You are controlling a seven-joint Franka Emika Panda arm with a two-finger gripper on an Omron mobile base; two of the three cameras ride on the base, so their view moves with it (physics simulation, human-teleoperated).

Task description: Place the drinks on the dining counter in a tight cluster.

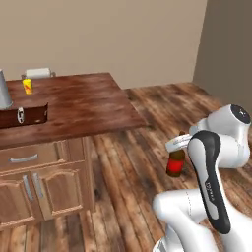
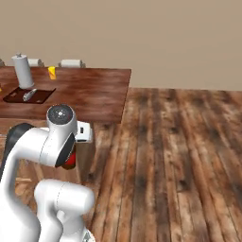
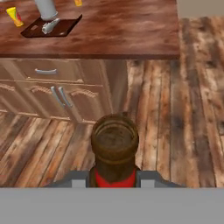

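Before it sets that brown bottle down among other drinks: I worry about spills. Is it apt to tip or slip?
Probably stiff: the brown bottle keeps its shape in the shut gripper. Being short and squat, it should stand steadily on the flat dining counter. Its round body would likely roll if knocked over.

Beige wall point(image 1: 123, 34), wood plank floor point(image 2: 179, 156), possibly chair backs point(image 2: 71, 63)

brown bottle point(image 1: 175, 162) beside arm, dining counter point(image 1: 83, 106)
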